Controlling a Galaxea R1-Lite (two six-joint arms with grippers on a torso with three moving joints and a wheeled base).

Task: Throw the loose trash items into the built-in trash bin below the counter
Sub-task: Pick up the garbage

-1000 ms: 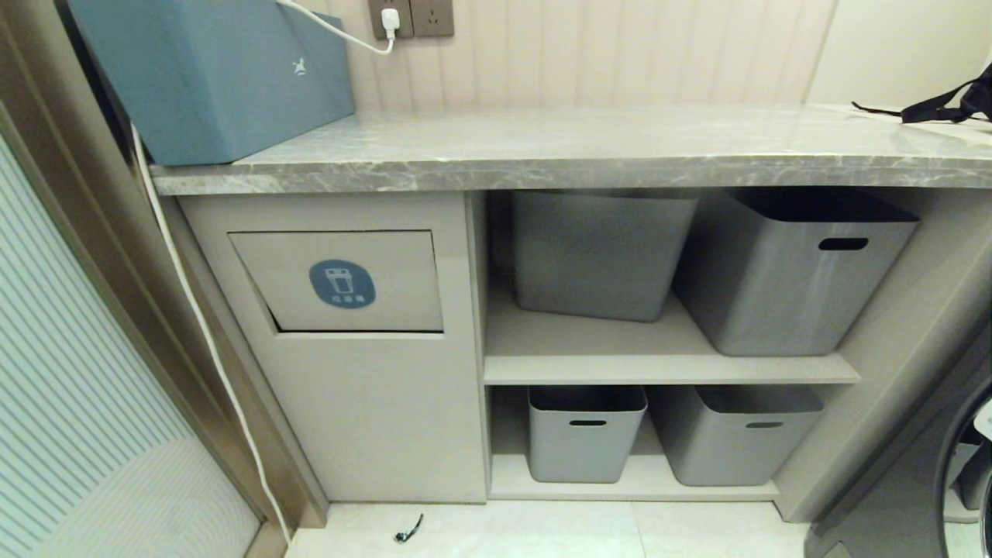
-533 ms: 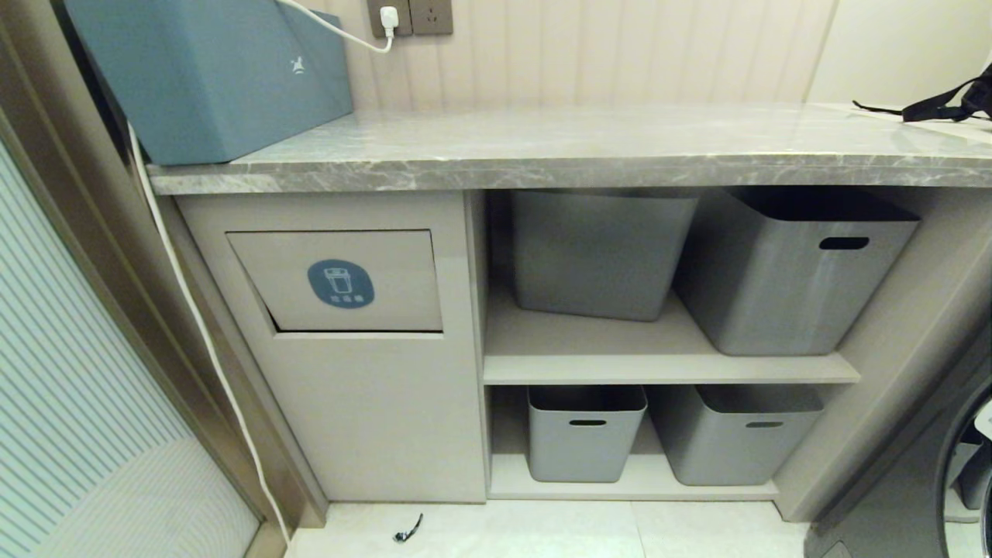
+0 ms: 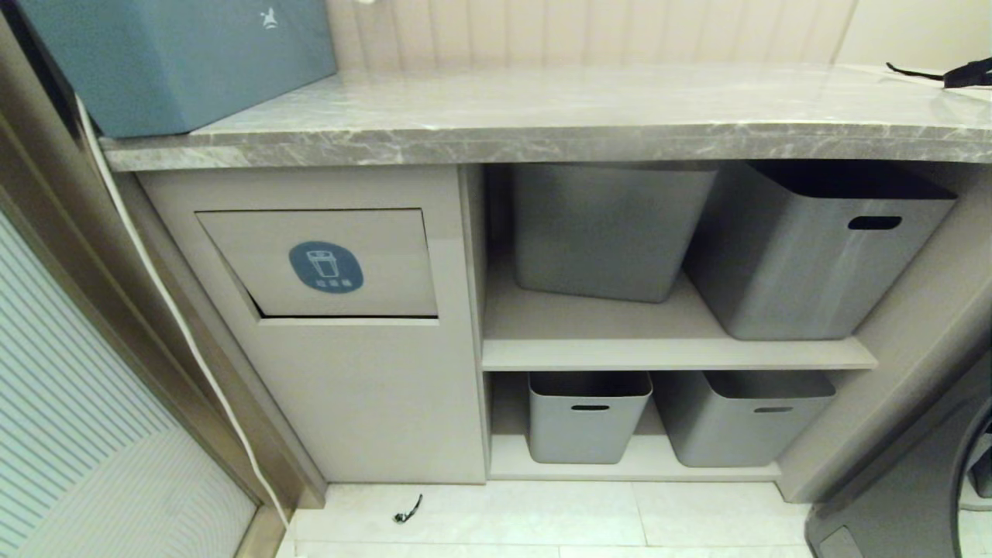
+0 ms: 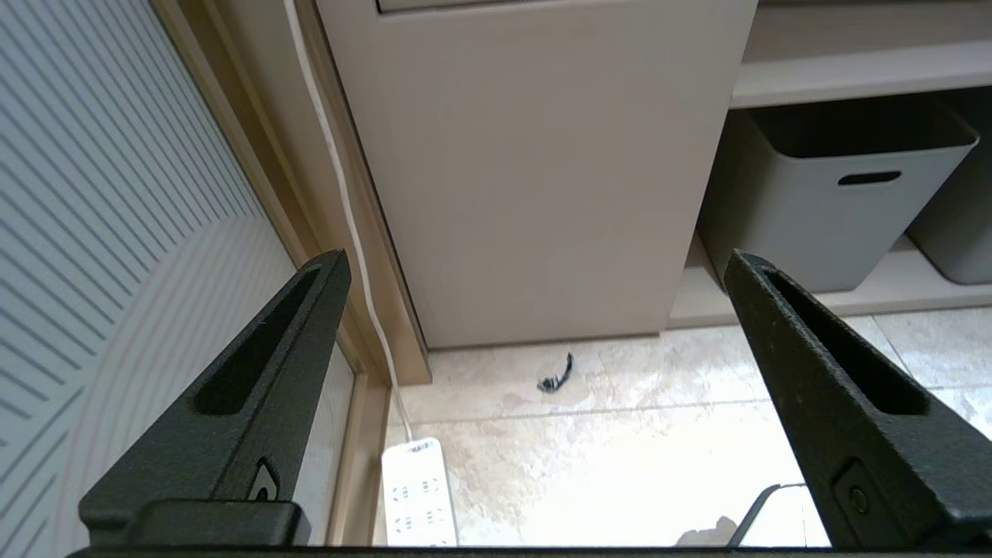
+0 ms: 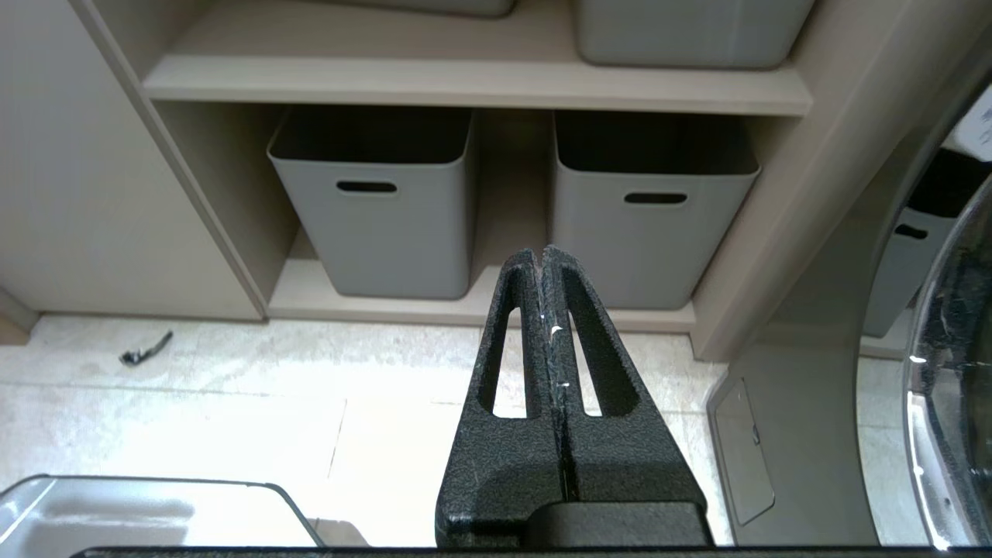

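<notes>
The built-in trash bin [image 3: 325, 267] is seen as a beige cabinet panel under the left end of the counter [image 3: 542, 132]. Its rectangular tilt flap is marked with a blue oval sticker [image 3: 326, 266] bearing a white bin icon, and the flap is shut apart from a thin dark gap along its lower and left edges. No turquoise cardboard pieces can be seen in any view.

On the grey marble-look counter above the bin, a large grey-blue box [image 3: 178, 62] with a small white logo is set at the far left. To the right of the bin, open shelves are filled with four grey plastic tubs [image 3: 814, 248], two above and two below. A white cable [image 3: 155, 279] is hung down the left side of the cabinet to a white power strip [image 4: 418, 492] on the pale tiled floor, where a small black scrap [image 3: 408, 511] is also found.

The left pincer [image 4: 535, 325] is held wide and empty, low before the cabinet. The right pincer [image 5: 542, 260] is pressed closed with nothing in it, aimed at the lower tubs.
</notes>
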